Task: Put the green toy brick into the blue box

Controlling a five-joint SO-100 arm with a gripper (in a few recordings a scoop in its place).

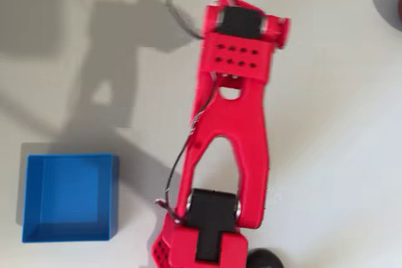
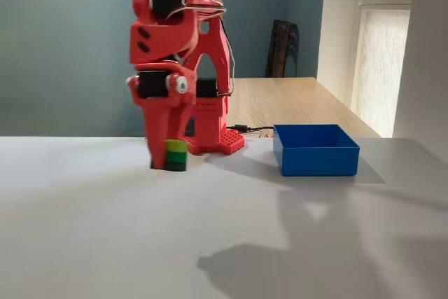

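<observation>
Item: green toy brick [image 2: 176,155], seen against the white table [image 2: 105,229] in the fixed view, at the tip of the red gripper [image 2: 164,153]. Item: blue box [image 2: 315,150], well apart to the right, empty. Step judged: grasping or carrying stage, cannot tell which; the release into the box is still to come. Gripper state: cannot tell, its fingers blur behind the brick. Overhead, the arm [image 1: 229,123] covers the brick.

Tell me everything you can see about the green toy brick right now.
In the fixed view the green toy brick is a small plastic-looking block, lime-green above and darker green below, upright, seen against the white table. It sits at the tip of the red gripper, left of the blue box. The fingers blur behind it, so I cannot tell whether they are closed on it.
</observation>
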